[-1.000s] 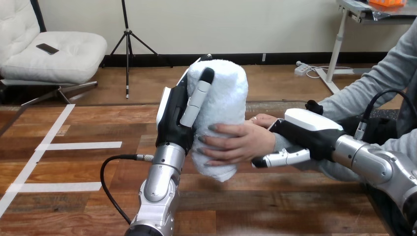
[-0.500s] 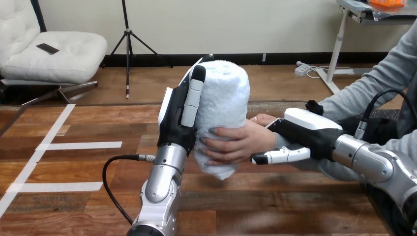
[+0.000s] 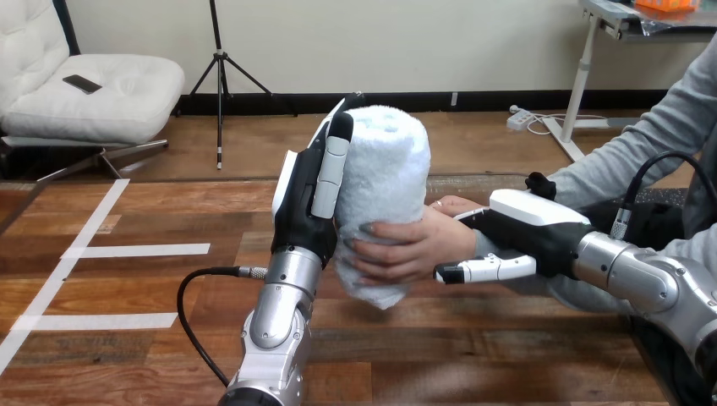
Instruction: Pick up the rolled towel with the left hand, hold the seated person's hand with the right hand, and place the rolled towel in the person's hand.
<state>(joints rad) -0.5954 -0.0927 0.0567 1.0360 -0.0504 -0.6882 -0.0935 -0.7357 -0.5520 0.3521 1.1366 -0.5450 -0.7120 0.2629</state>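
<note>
The left hand point(image 3: 306, 203) stood upright against the left side of the white rolled terry towel point(image 3: 385, 194), open, with the thumb drawn back to the towel's left edge. The towel stood on end above the wooden table point(image 3: 127, 338). The person's hand point(image 3: 414, 245) wrapped its lower right side. Right of the towel, the right hand point(image 3: 528, 233) lay at that hand's wrist; its fingers were opening.

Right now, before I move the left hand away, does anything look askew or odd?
Nothing stands out. The rolled towel stands nearly upright and neatly rolled, no longer gripped by the left hand, with the person's hand wrapped round its lower part. The right hand sits just right of the person's hand.
</note>
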